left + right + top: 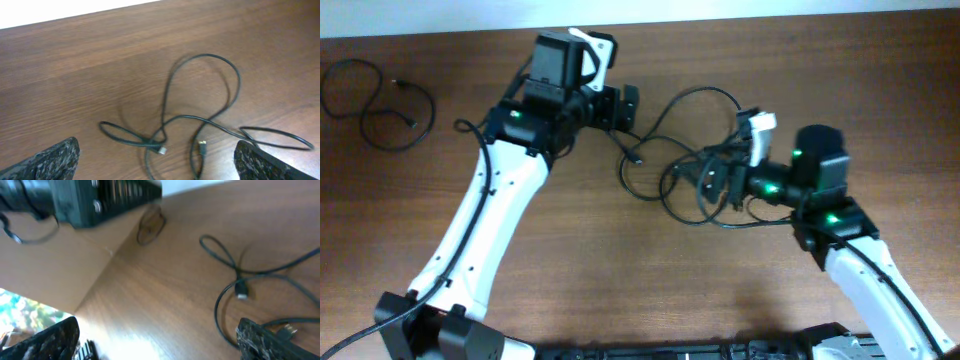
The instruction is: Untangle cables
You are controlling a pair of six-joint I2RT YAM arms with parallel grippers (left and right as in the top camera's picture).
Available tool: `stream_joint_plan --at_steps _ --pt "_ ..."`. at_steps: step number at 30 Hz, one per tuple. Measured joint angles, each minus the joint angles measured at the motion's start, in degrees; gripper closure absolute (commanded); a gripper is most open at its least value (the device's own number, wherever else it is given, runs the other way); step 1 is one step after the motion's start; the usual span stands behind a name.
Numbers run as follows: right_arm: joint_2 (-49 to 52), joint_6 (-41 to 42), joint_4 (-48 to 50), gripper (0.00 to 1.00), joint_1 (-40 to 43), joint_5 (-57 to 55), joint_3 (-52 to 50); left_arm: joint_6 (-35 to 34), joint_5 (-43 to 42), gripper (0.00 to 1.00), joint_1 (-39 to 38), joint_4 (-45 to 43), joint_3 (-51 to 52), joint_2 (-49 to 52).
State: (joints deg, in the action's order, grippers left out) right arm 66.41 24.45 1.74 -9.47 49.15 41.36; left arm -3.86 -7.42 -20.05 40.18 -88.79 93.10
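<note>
Since neither pincer has anything in it, I take this as the set-up before a first pull. The cables [685, 165] lie in a knot of loops on the table [620, 290], right of centre, between the two arms. The left gripper [628, 107] hovers at the knot's left edge, spread wide and released. Through its wrist camera I see its fingers [50, 161] framing the loops, with two small plugs [161, 149] lying near each other just ahead. That pose makes sense to me: free ends are the place to start, and a wide opening can drop over a thin cord without nudging it.

The right gripper [718, 182] is moving over the knot's right side, likewise released and empty. Its wrist view shows a plug [241, 291] on a bend of cord, and more cord that passes behind one of its fingers [270, 340] in the picture; I cannot tell whether they touch. Nor can I judge whether it is low enough to pin a strand.

A separate cable [375, 100] lies coiled at the table's far left, well apart from the knot, so I count the knot as the work remaining.
</note>
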Motion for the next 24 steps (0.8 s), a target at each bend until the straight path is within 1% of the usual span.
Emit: stream_joint_plan --at_steps 2,8,11,15,19,24 --pt "-0.24 0.02 -0.5 0.01 3.15 1.88 0.0 0.0 0.0 0.01 -1.49 0.09 0.0 0.0" --pt "-0.15 0.11 -4.04 0.01 16.24 8.76 -0.02 0.0 0.0 0.01 -4.94 0.92 0.0 0.0" --pt "-0.15 0.37 -7.96 0.01 19.87 10.34 -0.02 -0.11 0.0 0.01 -5.95 0.98 0.0 0.0" --pt "-0.09 0.61 -12.48 0.01 20.87 9.77 -0.02 -1.42 -0.02 0.01 -6.62 1.05 0.0 0.0" --pt "0.13 0.61 -14.16 0.01 20.87 9.22 -0.02 -2.01 -0.11 0.01 -7.1 2.05 0.0 0.0" --pt "0.2 0.63 -18.08 0.01 20.87 8.98 -0.02 -2.25 -2.36 0.01 -8.72 2.1 0.0 0.0"
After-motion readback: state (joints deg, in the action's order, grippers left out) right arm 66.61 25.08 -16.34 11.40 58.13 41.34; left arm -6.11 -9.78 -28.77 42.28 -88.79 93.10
